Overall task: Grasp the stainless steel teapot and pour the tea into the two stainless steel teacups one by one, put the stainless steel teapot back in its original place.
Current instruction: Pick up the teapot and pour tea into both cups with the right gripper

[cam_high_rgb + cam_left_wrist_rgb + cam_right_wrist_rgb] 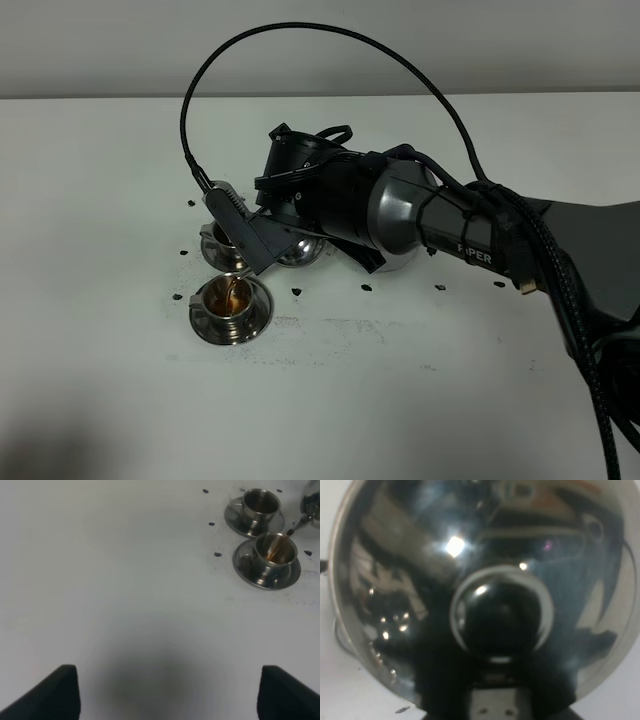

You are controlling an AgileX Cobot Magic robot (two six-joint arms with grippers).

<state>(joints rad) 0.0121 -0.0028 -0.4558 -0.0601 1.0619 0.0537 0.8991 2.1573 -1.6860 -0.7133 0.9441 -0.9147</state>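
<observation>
Steel teapot is hanging tilted above the table, right fingers clenching on it | spout is streaming tea into near teacup | far teacup is sitting just behind it, seemingly unfilled, likely the next target | right arm is reaching across the middle | left fingers are hovering spread, well apart from both cups

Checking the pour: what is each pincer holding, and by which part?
Right pincer holds the stainless steel teapot; grip spot hidden. Left pincer holds nothing.
</observation>
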